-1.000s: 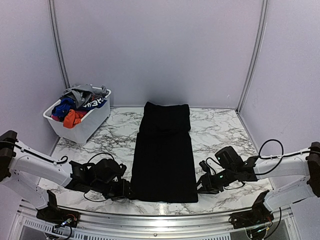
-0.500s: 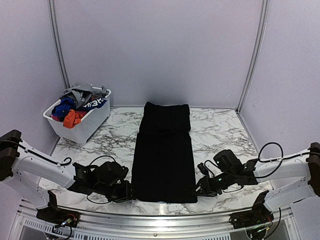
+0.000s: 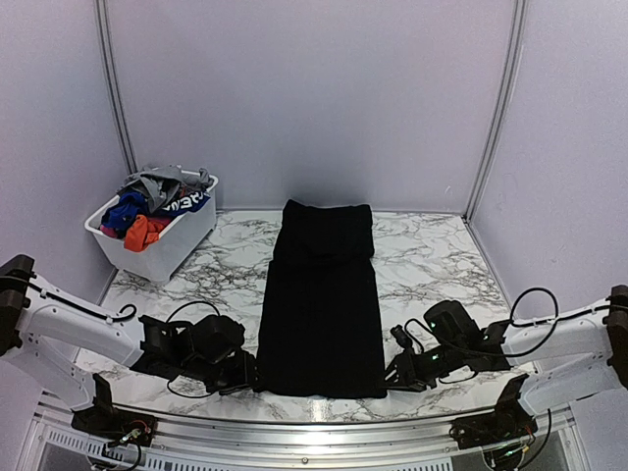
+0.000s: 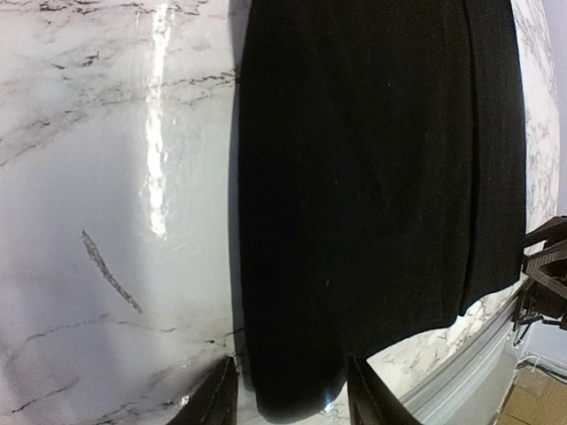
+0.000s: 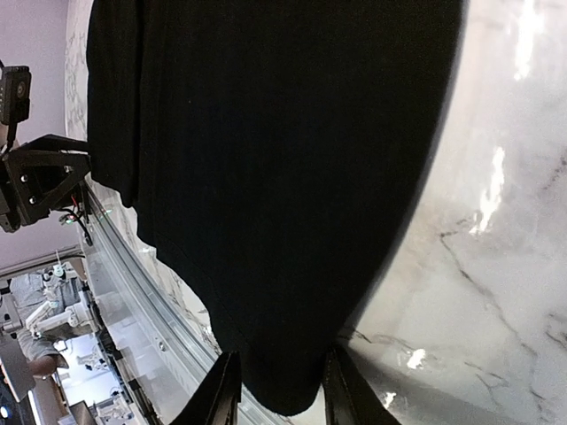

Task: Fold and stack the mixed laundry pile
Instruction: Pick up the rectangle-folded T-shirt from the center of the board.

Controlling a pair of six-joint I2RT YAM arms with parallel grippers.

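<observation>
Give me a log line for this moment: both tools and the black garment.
black garment: flat, lengthwise on table | left tool: open, straddling near-left corner | right tool: open, straddling near-right corner | other laundry: in white basket

The left arm (image 3: 74,324) and right arm (image 3: 564,334) have smooth white link shells joined by black joint housings, each ending in a bulky black wrist block. Thin black cables (image 3: 530,299) loop off both forearms. The black bases (image 3: 103,417) at the lower edge carry red wiring (image 3: 132,429). The left gripper (image 4: 288,403) and right gripper (image 5: 282,390) have slim, curved black fingers (image 4: 215,400).
</observation>
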